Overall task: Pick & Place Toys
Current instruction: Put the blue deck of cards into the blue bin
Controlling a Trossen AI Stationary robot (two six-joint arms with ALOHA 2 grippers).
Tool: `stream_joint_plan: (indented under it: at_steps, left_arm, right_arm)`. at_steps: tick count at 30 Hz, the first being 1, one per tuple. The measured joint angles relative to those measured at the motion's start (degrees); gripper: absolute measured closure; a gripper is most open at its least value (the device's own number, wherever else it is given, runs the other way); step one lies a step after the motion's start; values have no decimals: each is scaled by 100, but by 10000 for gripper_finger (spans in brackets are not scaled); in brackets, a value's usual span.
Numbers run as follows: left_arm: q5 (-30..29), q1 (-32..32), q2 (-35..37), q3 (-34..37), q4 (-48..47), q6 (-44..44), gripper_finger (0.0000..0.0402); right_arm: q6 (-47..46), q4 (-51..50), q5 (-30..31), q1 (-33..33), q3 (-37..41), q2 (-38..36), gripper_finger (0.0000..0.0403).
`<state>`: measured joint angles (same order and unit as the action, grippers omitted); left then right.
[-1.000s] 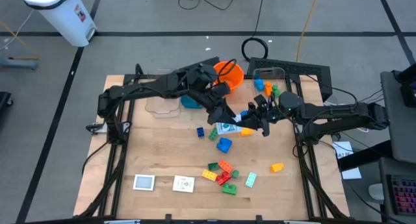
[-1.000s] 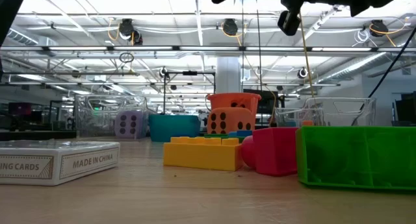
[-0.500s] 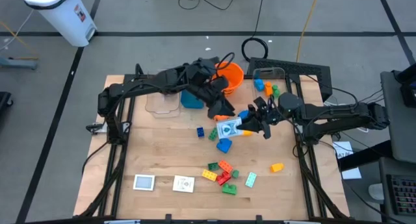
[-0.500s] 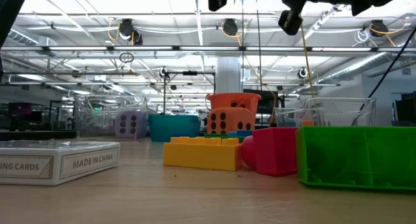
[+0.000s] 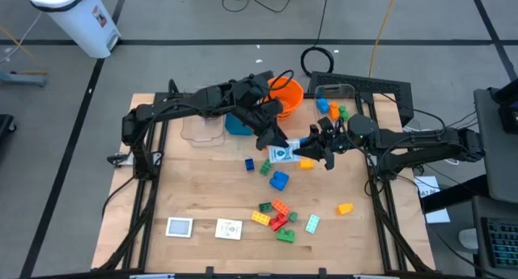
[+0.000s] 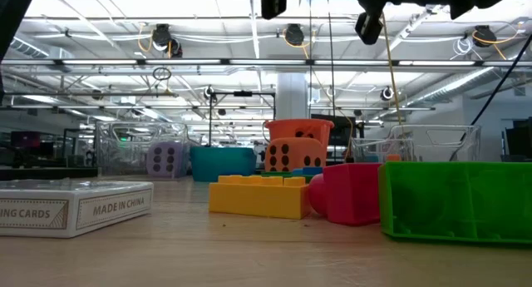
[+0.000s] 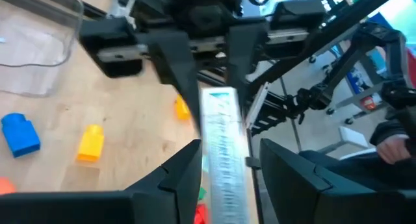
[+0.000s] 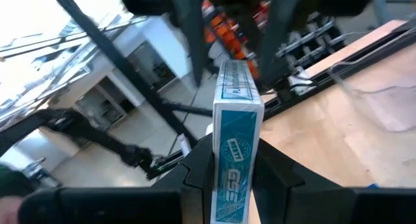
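A teal-and-white card box (image 5: pixel 281 154) hangs in the air over the table's middle, between my two grippers. My right gripper (image 5: pixel 306 150) is shut on it from the right. My left gripper (image 5: pixel 273 143) is open. Its fingers (image 7: pixel 187 169) stand on either side of the box's other end (image 7: pixel 224 143), and I cannot tell whether they touch it. Two flat white cards (image 5: pixel 179 226) (image 5: pixel 229 229) lie near the front left. A cluster of bricks (image 5: pixel 277 217) lies near the front. Blue and green bricks (image 5: pixel 279 180) lie below the box. My right gripper pinches the card box's near end (image 8: pixel 231 175) between its two fingers, one on each side, with a narrow teal face toward the wrist camera. The fingers come about level from the table's right. The box sticks out beyond the fingertips, lifted clear of the table.
The orange bucket (image 5: pixel 288 91), teal box (image 5: pixel 236 124) and a clear bin (image 5: pixel 202 130) stand at the back. Another clear bin with bricks (image 5: pixel 332 103) stands at the back right. A yellow brick (image 5: pixel 346 208) lies front right. The low view shows an orange die (image 6: pixel 293 154) and a purple die (image 6: pixel 166 159).
My left gripper has stayed by the card box. My right gripper has stayed almost still with the box, which stays clear of the table.
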<state>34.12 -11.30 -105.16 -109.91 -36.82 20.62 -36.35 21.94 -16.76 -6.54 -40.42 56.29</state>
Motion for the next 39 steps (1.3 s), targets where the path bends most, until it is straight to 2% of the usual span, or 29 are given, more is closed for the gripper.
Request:
stream_joint_plan:
  at_steps: [19,29,33,36,39]
  left_arm:
    - [-393,82,2,0,-371,-103,247]
    - [-395,78,2,2,-360,-83,323]
    - [-309,74,2,2,-349,-118,322]
    - [-300,74,2,2,-339,-201,307]
    - [-233,49,2,2,-313,-305,306]
  right_arm:
    - [-1,4,14,-60,0,0,338]
    - [18,-109,-6,-60,0,0,338]
    - [12,-114,-1,-59,0,0,331]
    - [1,-105,-29,-60,0,0,315]
    - [24,-53,-392,-68,0,0,298]
